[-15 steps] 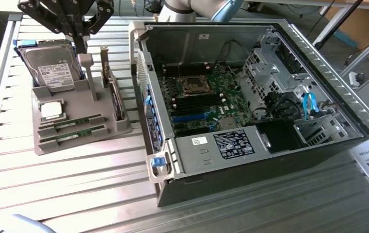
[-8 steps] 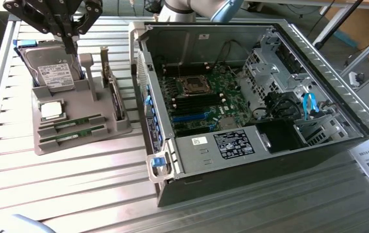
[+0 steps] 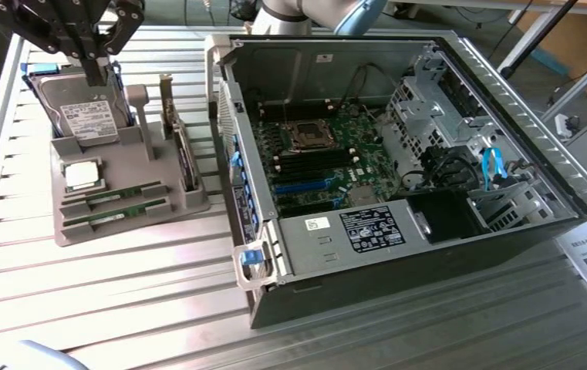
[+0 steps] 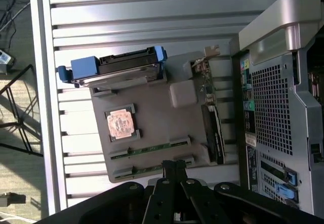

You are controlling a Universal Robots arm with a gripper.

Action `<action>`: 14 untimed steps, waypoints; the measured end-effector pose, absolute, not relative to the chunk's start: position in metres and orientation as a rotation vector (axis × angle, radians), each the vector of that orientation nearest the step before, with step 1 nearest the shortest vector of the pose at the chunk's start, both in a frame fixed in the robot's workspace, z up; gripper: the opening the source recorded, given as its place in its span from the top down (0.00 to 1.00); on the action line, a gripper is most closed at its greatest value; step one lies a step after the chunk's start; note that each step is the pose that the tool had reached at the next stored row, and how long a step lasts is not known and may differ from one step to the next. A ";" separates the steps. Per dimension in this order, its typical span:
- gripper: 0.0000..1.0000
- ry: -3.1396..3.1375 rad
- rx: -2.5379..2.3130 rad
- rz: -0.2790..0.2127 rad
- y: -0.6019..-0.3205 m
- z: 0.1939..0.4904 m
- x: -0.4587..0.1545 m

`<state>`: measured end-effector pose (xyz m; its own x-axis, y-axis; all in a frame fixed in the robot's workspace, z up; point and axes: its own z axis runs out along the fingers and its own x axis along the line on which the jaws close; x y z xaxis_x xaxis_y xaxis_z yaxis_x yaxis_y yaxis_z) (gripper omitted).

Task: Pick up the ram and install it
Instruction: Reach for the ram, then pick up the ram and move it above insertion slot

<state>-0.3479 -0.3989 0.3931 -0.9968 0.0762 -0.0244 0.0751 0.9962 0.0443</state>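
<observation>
Gripper (image 4: 174, 163) hangs over the gray tray (image 3: 139, 166), fingers pinched shut on nothing at all — both ram sticks (image 3: 120, 197) sit in their slots.

Bright, fairly even light from overhead. Broad glare streaks across slatted metal table (image 3: 118, 293), washing out the slats toward the exterior view's left. Computer case (image 3: 304, 62) interior dimmer, with deep shadow in its lower bays. In the wrist view, processor chip (image 4: 121, 123) blown out pinkish-white, gripper (image 4: 174, 164) a dark unlit silhouette, thin hard shadows on floor (image 4: 20, 148).
</observation>
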 end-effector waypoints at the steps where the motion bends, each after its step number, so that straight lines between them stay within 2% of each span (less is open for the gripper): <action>1: 0.89 3.113 0.118 0.068 -0.399 0.393 -0.350; 14: 0.89 3.112 0.118 0.068 -0.399 0.393 -0.354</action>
<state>-0.3538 -0.3989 0.3930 -0.9968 0.0762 -0.0245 0.0751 0.9962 0.0444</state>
